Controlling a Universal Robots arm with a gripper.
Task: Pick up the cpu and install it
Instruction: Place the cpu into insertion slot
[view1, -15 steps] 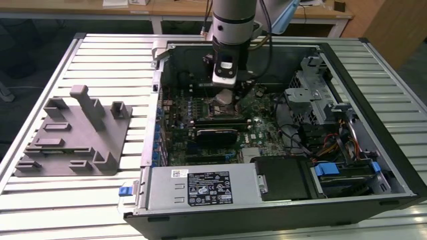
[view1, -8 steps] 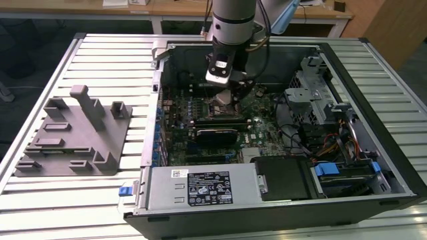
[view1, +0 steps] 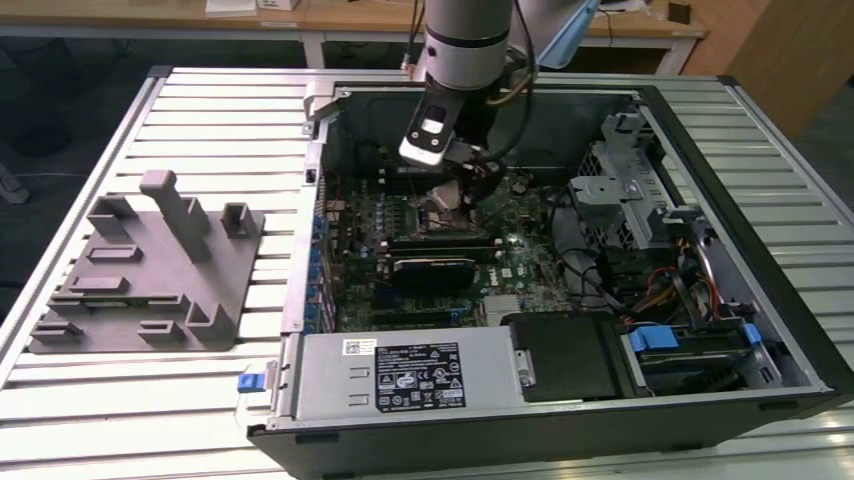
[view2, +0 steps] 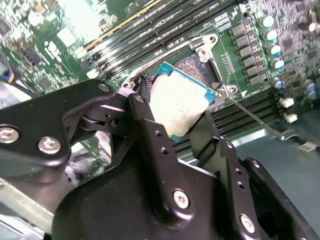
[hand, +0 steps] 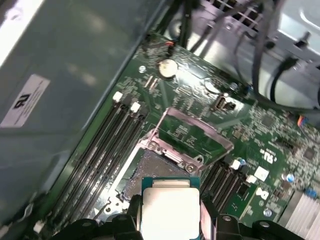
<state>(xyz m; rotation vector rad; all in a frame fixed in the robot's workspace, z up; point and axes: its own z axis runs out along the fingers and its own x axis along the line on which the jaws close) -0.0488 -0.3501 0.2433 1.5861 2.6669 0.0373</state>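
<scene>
Grey fixture block (view1: 140, 275): on the slatted table (view1: 200, 110), well to the exterior view's left of the socket (view1: 447, 208) and outside the open computer case (view1: 727, 160).

The case holds the motherboard (view1: 521, 270) that carries the socket, a power supply (view1: 400, 375) nearer the exterior camera than the socket, and a drive cage (view1: 627, 175) to the exterior view's right of the socket.

Gripper (view1: 461, 185): directly above the socket, its two black fingers (view2: 145, 117) clamped on opposite edges of the cpu (view2: 182, 102).

The cpu is square, so it has no long axis. It lies nearly flat, metal top toward the wrist cameras, just over the socket and overlapping one side of it. Whether it touches the socket cannot be told.

Retention frame (hand: 192, 132): raised open at the socket's edge.
</scene>
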